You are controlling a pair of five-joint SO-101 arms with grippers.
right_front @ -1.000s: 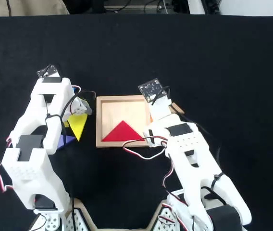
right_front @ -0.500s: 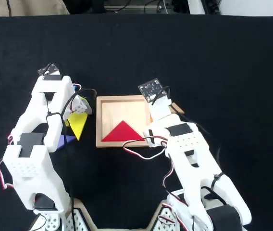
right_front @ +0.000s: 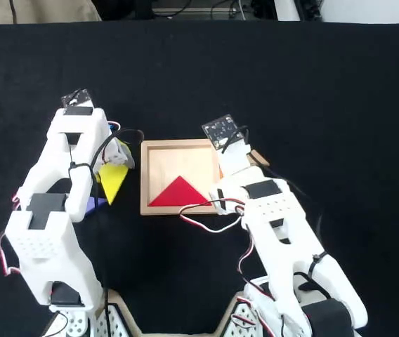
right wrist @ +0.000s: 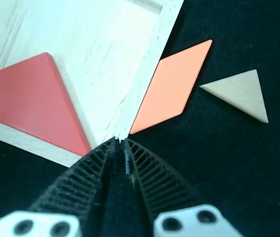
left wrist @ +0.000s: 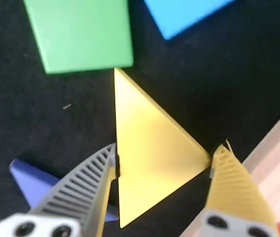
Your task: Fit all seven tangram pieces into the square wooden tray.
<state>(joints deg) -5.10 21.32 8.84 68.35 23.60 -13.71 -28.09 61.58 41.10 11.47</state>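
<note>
Currently left gripper (left wrist: 163, 157) clamps the yellow wooden triangle (left wrist: 150, 148) on the black worktop (right_front: 291, 84), just beside the square wooden tray (right_front: 161, 151) holding one red triangle (right_front: 178, 192). Right gripper (right wrist: 119, 144) closed, empty. Pick step; next probably lift and carry into the tray.

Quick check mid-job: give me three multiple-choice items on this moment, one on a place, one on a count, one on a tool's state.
1. The orange parallelogram lies: A) in the tray; B) on the cloth beside the tray; C) in a tool.
2. Pieces in the tray: A) none; B) one; C) three.
3. The left tool is: A) shut and empty; B) around the green square; C) astride the yellow triangle.
Key: 1B, it sits outside the tray's rim; 2B, the red triangle alone; 3C, its fingers touch that piece's two sides.
</note>
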